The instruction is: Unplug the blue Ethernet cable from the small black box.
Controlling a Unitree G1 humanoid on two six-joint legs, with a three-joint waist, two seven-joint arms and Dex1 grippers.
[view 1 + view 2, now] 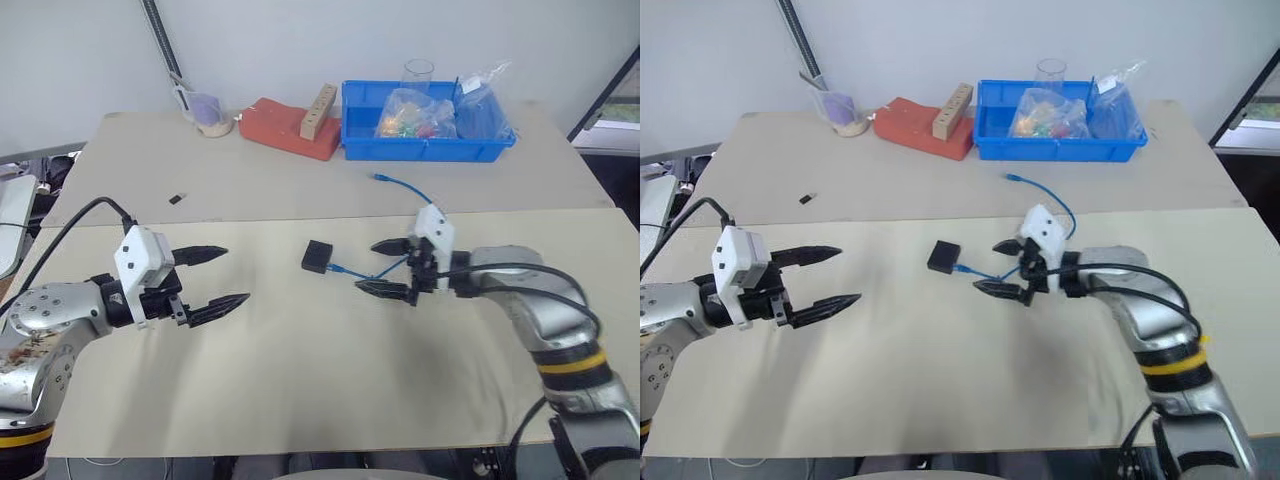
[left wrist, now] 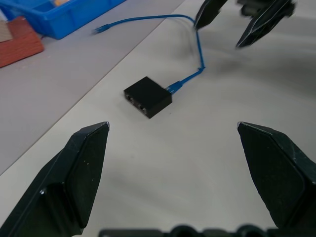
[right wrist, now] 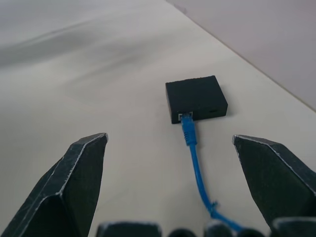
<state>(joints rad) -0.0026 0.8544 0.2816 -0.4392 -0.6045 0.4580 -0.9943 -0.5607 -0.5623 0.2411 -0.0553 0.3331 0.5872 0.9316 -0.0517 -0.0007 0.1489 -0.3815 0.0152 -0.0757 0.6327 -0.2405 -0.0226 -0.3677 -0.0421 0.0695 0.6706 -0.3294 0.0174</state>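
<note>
Right gripper (image 1: 392, 267) has its two black fingers spread wide, nothing between them but air and a stretch of the thin bright blue Ethernet cable (image 3: 196, 174) running under the gap. It points at the small flat matte black box (image 1: 317, 256), which sits on the cream tabletop (image 1: 330, 380) just ahead of the fingertips, apart from them. The cable's plug is in the port on the side of the box facing this gripper, seated there. From the plug, the cord runs back beneath the right gripper, then curves away toward the far side of the table, its free end (image 1: 381, 177) lying on the grey surface short of the large blue plastic bin (image 1: 425, 148).

Left gripper (image 1: 212, 275) is wide open too, holding nothing, hovering well apart from the box on the robot's left, fingers aimed toward it.

Farther out: a red brick-like block (image 1: 285, 128) with a pale wooden piece (image 1: 318, 111) resting on it beside the bin, and a tiny black stick (image 1: 176, 198) alone on the grey surface.
</note>
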